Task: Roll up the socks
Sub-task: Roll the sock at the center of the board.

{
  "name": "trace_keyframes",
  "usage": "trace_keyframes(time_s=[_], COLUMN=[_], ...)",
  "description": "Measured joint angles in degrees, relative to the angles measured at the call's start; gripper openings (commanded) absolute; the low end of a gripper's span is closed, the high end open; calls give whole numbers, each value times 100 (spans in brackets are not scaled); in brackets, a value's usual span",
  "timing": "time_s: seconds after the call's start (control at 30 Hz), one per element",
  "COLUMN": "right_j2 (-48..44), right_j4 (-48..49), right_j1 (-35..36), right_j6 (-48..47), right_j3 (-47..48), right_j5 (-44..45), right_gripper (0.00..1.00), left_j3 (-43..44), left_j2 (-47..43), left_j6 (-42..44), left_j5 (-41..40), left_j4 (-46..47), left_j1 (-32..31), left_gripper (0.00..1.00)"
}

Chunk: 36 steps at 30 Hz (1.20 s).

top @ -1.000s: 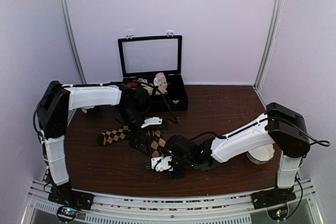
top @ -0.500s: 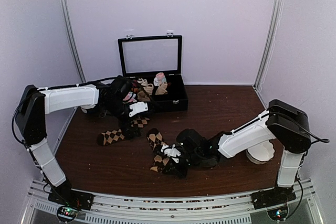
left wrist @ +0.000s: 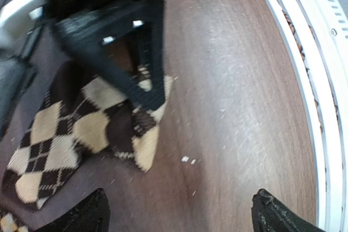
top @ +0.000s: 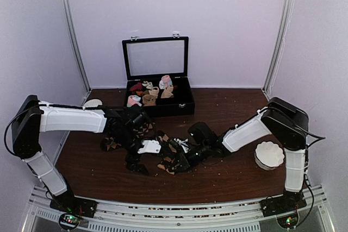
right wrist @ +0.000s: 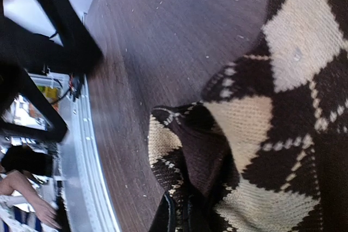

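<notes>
Near the open black hard case (top: 175, 108), on its arm-facing side, the dark brown and tan argyle knit socks (left wrist: 70, 134) lie rumpled, seemingly limp and light; the right gripper (right wrist: 176, 218) pinches a bunched edge, likely the best hold, while the left gripper (left wrist: 179, 213) hovers spread wide.

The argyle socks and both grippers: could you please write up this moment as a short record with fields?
socks: argyle socks lie loose and crumpled on the table, not rolled
right gripper: right gripper shut, pinching an edge of the socks
left gripper: left gripper open, empty, over bare wood beside the socks
case: black case at the back, lid up, small sock rolls inside
bowl: white bowl at right, apart from the socks
</notes>
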Motion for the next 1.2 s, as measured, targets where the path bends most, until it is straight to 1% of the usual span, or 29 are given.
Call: trace_keyframes(time_s=[0.13,0.2,0.3,0.43,0.63,0.77,0.83,0.93,1.0,1.03,1.07,1.1,1.13,1.17,1.2], right_j2=[57,66,66,83,116,140,146,151,151,151,151,151,151,151,151], right_j4=[699,1010,1272,1346,1346,1357,1364,1368,1368,1368,1366,1362,1362,1362,1357], right_j1=[-129,-175,-201,-205,-229,-240,-245,-258,-267,-267,-267,-267,-267,-269,-271], right_j6=[699,957,1191,1272,1272,1272,1270,1270,1270,1270,1270,1270,1270,1270,1270], right_j3=[-350,-518,-678,-710,-682,-678,-675,-675,-675,-675,-675,-675,-675,-675,-678], right_j5=[-339,-479,-595,-682,-811,-881,-903,-933,-944,-953,-968,-999,-1001,-1016,-1025], right_gripper=[0,0,0,0,0,0,0,0,0,0,0,0,1,5,11], left_j3=[122,140,210,446,704,894,896,896,896,901,916,1025,1027,1099,1215], left_j2=[343,365,411,691,1115,1429,1523,1580,1602,1617,1646,1720,1722,1768,1836], left_j6=[31,35,76,96,313,439,485,527,538,553,564,588,586,577,588], left_j5=[-20,-20,-17,-13,-107,-291,-417,-553,-621,-649,-673,-719,-719,-730,-734], left_j4=[44,131,258,400,457,437,428,437,437,435,431,417,417,328,256], left_j1=[-273,-321,-424,-586,-745,-767,-767,-767,-767,-767,-767,-767,-767,-767,-767], left_gripper=[80,76,75,73,62,60,58,49,41,34,25,8,4,2,1])
